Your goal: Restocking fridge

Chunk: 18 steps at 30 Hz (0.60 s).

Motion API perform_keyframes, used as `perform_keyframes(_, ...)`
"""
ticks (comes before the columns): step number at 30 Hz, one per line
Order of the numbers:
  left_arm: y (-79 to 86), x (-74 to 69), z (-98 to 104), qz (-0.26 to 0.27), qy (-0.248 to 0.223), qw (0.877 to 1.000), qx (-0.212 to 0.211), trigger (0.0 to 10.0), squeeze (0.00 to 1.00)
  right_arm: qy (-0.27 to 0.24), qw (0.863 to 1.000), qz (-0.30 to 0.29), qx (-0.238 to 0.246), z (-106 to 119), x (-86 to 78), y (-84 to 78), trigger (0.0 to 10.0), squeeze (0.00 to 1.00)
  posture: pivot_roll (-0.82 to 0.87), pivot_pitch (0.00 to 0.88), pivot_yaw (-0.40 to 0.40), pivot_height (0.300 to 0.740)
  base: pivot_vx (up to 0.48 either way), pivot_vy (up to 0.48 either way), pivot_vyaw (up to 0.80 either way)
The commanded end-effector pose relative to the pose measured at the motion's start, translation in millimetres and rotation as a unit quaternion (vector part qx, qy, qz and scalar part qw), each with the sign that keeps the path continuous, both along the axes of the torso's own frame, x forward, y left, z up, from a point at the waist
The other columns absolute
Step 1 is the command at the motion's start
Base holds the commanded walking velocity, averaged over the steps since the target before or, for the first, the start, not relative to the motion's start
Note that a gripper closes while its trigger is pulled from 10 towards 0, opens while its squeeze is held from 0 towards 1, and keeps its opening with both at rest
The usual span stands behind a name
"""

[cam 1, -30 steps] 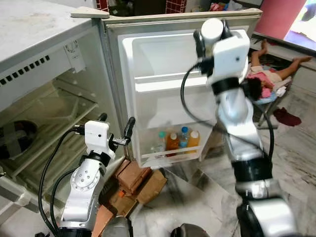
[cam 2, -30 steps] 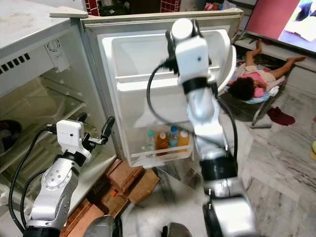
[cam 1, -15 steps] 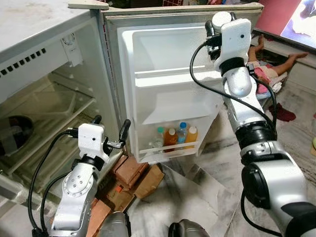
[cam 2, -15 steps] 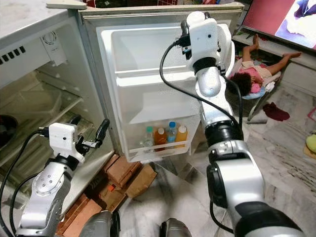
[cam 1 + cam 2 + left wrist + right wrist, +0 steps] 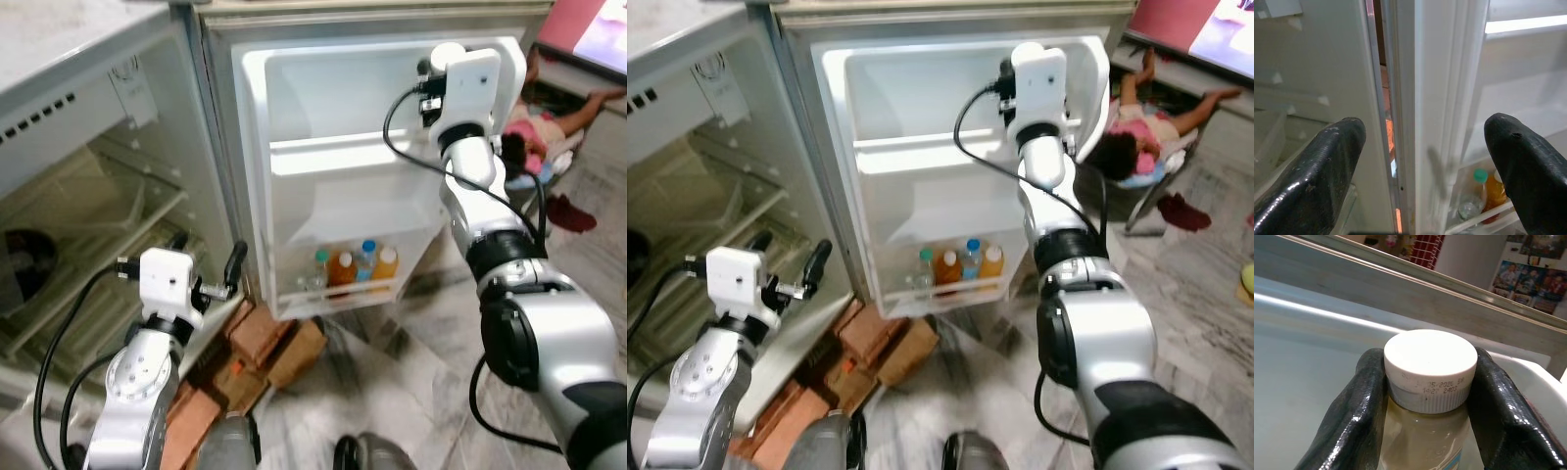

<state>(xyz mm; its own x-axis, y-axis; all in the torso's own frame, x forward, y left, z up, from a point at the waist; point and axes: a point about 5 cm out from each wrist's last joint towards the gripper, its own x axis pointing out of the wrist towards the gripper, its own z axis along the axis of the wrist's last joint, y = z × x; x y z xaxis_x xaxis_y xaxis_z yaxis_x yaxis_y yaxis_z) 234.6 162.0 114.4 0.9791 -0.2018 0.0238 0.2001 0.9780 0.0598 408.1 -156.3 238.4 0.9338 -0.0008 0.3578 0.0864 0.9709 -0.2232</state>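
While the right gripper (image 5: 1427,396) has both fingers (image 5: 1354,416) clamped on the neck of a white-capped bottle (image 5: 1429,369) with pale cloudy liquid, it is raised against the upper part of the open fridge door (image 5: 333,211), at the top door compartment (image 5: 338,93). Step in hand, I judge: placing this bottle into a door shelf. Next move calls for lowering it upright behind a shelf rail, then releasing; the top compartment looks nearest.

Left gripper (image 5: 1422,161) is spread wide and holds nothing, low beside the door's hinge edge, between door and fridge cabinet (image 5: 88,206).

Bottom door shelf (image 5: 338,294) already carries a green-capped clear bottle (image 5: 320,271), two orange drink bottles (image 5: 342,268) and a blue-capped bottle (image 5: 367,255). Bricks (image 5: 260,343) lie on the floor below the door. A person (image 5: 534,132) lies beyond the door.

Writing: cap skirt shows a printed date code, roughly "05 2026" over "14:27 2403", partly unclear. No brand label readable.
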Motion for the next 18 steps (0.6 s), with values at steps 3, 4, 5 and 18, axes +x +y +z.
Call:
perform_keyframes(3,0.4,-3.0,2,0.0,0.002,1.0,0.008,10.0,0.0,0.024,0.999,-0.038,0.007,-8,1.1,-10.9,10.0,0.0,0.19,0.155,-0.049,0.74,0.0,0.0,0.0)
perform_keyframes(4,0.3,-2.9,2,0.0,0.003,1.0,0.008,10.0,0.0,0.026,0.999,-0.044,0.012,-9,1.2,-12.1,10.0,0.0,0.19,0.155,-0.049,0.74,0.0,0.0,0.0)
perform_keyframes(5,0.1,-2.6,2,-0.001,0.003,1.0,0.008,10.0,0.0,0.03,0.998,-0.053,0.009,-9,1.4,-13.3,10.0,0.0,0.19,0.154,-0.048,0.74,0.0,0.0,0.0)
perform_keyframes(18,-4.0,5.8,2,-0.008,0.005,1.0,0.014,10.0,0.0,0.024,0.993,-0.114,0.036,-1,1.0,-37.9,10.0,1.0,0.17,0.12,-0.04,0.74,0.0,0.0,0.0)
